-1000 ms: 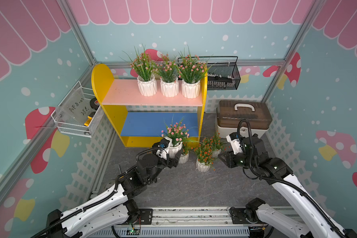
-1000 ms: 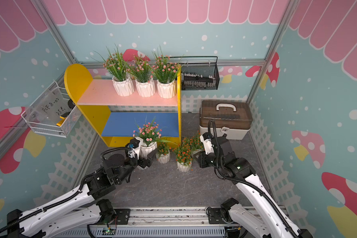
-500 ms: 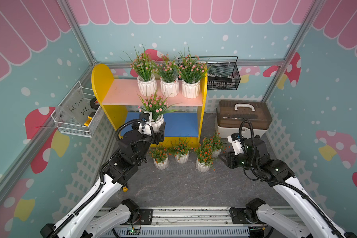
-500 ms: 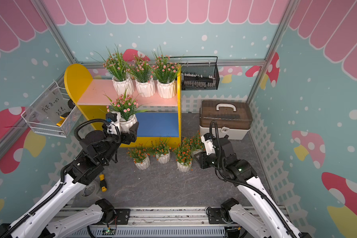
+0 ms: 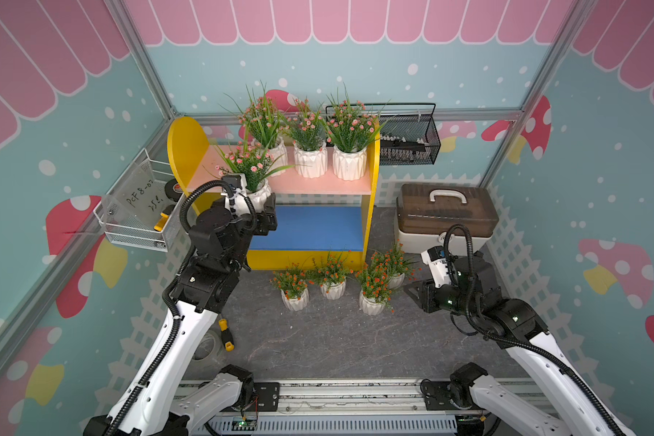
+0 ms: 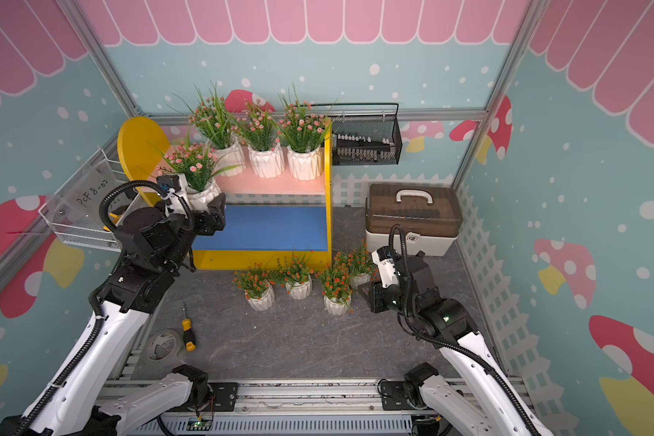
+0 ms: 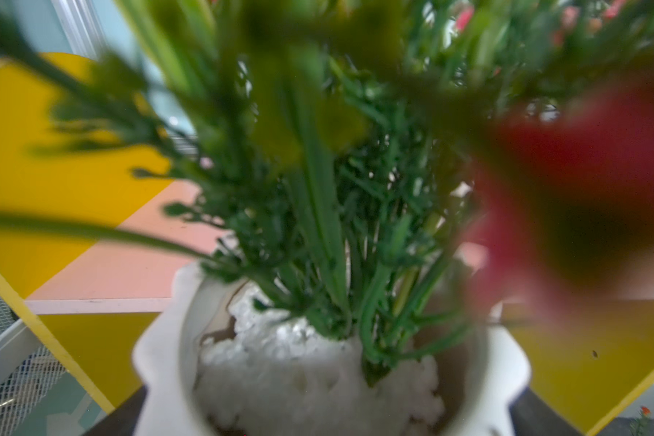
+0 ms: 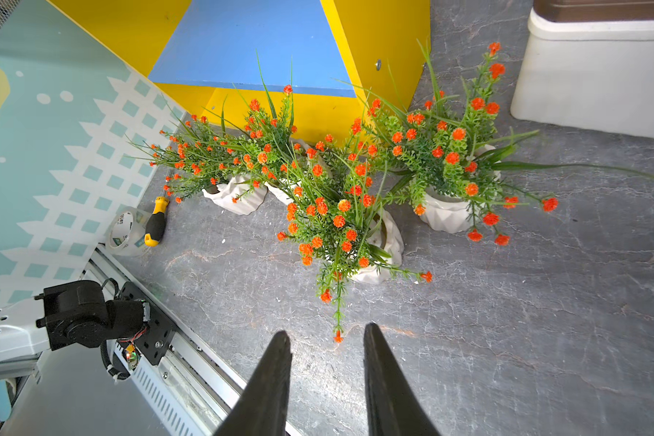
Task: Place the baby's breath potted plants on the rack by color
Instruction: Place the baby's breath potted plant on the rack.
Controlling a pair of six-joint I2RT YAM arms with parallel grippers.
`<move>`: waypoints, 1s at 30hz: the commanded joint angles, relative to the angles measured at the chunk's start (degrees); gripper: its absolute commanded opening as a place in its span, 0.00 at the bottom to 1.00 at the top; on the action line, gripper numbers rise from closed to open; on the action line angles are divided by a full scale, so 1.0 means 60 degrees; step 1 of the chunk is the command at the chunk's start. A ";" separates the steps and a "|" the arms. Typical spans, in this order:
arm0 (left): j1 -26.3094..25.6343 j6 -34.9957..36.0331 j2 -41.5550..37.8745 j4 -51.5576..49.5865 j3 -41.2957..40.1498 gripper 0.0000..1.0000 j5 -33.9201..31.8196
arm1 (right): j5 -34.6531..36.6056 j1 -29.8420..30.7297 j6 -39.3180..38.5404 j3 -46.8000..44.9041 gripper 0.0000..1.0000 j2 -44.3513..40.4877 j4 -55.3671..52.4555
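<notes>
Left claw (image 5: 256,211) is clamped across the white pot (image 5: 260,195) of a pink plant (image 5: 252,164), one finger on each side of the pot wall. The left wrist view is basically all stems plus the pot's rim (image 7: 159,339). The pot sits right at the front left edge of the rack's (image 5: 186,147) pink upper board (image 5: 318,185). I can't tell whether its base is on the board or hanging just off it.

Going outward in a top view:
- The three other pink plants (image 5: 310,162) stand in a row on the same board at about 1–2 o'clock from the held one.
- The blue lower board (image 5: 310,228) at 4 o'clock has nothing on it.
- The four orange plants (image 5: 333,275) are bunched on the floor (image 5: 318,339) at roughly 5 o'clock, just in front of the rack.
- The right claw (image 8: 327,334) hangs at their 3 o'clock, jaws partly apart, nothing in them, with an orange sprig tip just beyond the fingertips.

Handling-wise, my guess is these are light and top-heavy. The pot looks stiff and ribbed, so the fingers get some bite, while the sprigs are floppy and spread wide. I'd grab the pot body below the rim, never the foliage, and watch the neighbours' stems on the way in, since a snag could tip one over.
</notes>
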 commanded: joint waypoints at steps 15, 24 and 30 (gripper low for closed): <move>0.2348 -0.0612 0.1732 0.0684 0.2366 0.81 0.1719 | 0.0157 -0.0066 -0.0307 -0.0077 0.32 -0.0191 -0.0465; 0.2967 -0.0634 0.2686 0.1038 0.3155 0.81 0.2175 | 0.0357 -0.0079 -0.0160 -0.0157 0.32 -0.0513 -0.0608; 0.3238 -0.0531 0.3250 0.1742 0.3274 0.81 0.2391 | 0.0649 -0.0081 -0.0160 0.0039 0.32 -0.0761 -0.1012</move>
